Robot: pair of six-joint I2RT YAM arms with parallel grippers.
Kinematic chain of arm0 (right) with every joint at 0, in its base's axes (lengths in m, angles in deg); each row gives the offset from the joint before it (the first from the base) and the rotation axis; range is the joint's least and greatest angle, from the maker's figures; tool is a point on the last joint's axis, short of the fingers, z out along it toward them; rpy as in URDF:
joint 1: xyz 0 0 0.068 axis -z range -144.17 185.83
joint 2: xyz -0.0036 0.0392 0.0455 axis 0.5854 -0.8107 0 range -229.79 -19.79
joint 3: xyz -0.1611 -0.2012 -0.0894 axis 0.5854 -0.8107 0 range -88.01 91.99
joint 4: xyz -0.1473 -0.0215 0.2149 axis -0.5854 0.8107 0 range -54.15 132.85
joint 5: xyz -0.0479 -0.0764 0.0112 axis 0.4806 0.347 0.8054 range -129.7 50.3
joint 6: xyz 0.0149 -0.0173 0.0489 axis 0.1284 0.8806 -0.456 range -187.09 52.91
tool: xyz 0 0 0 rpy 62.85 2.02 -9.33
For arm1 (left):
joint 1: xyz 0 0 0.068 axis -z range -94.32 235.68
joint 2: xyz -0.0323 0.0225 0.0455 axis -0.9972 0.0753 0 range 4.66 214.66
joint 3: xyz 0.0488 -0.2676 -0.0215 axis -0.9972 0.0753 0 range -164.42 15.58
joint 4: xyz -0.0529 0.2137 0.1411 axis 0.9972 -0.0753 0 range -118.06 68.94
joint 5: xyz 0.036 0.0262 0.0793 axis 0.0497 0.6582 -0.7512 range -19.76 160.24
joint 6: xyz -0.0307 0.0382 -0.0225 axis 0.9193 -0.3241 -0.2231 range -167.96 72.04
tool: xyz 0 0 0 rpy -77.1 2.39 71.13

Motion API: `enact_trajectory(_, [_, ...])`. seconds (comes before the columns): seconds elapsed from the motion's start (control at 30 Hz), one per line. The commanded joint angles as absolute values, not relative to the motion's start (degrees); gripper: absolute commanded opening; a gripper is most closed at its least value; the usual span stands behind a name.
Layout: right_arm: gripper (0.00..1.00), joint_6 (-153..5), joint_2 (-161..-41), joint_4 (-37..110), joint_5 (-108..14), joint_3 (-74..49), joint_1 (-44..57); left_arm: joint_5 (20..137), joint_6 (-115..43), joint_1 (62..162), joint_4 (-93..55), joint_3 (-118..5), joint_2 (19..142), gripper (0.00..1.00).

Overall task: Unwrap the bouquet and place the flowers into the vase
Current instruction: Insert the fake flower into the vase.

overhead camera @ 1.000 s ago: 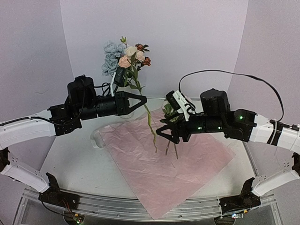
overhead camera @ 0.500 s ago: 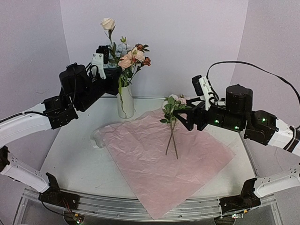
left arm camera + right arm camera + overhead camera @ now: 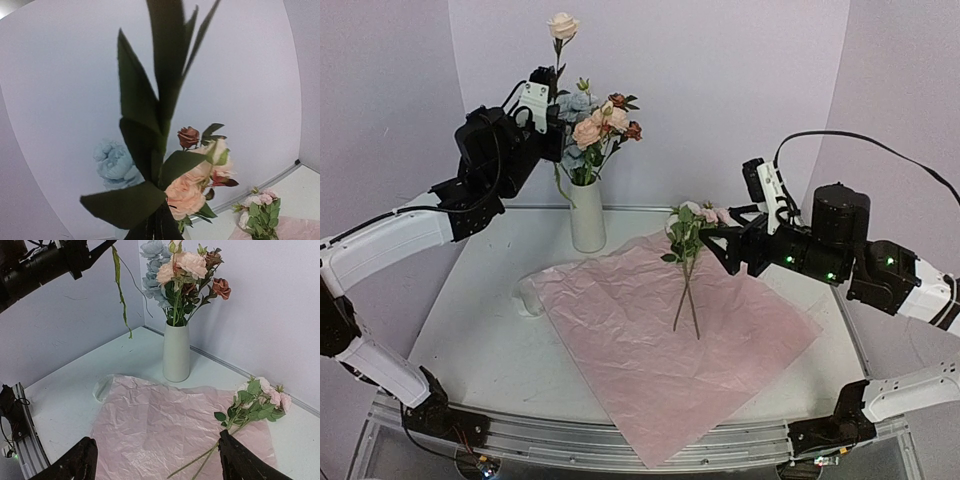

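— grip check first: what's in each of your hands?
— my left gripper (image 3: 553,100) is pinched right shut on the stem of a cream rose (image 3: 561,25), held high with the bloom up and the long tail dangling. my right gripper (image 3: 722,245) stands wide with nothing in it, hovering over the pink paper (image 3: 660,350).
— and where's the vase?
— the vase (image 3: 587,213) stands upright at the back of the table (image 3: 480,330), just beyond the paper's far corner, already holding a bunch of blooms (image 3: 590,125). the rose's tail hangs to the left of the mouth, not in it yet.
— so how do you get it in cleanly?
— i reckon i slide the tail across until it sits over the mouth, on whichever side the bunch leaves a gap, then lower straight down. the stem looks thin and bendy, so it'll swing; slow moves, and let it settle before going down. i'd only let go once the tail is well inside, else it may tip out. i'd mind the blooms already there too, since snagging them could rock the vase.
— anything left after?
— two sprigs, white and pink, lie on the paper, just beside my right fingers (image 3: 80,460).
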State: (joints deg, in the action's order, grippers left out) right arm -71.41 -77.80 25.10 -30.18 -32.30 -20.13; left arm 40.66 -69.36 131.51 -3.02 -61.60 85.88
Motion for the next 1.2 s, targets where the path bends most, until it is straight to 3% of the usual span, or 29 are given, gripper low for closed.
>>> enact_trajectory(0.0, [0.84, -70.39, -76.39, 22.06, -28.53, -32.52, -20.18, 44.20, -70.50, 128.02, 3.35, -66.16, 87.37, 0.00])
enact_trajectory(0.33, [0.84, -69.99, -76.58, 22.06, -27.39, -32.11, -20.15, 47.21, -67.49, 125.37, 3.82, -71.14, 92.92, 0.00])
enact_trajectory(1.17, [0.84, -70.26, -77.69, 22.06, -28.23, -31.76, -20.16, 48.58, -53.20, 125.39, 1.35, -58.05, 80.11, 0.00])
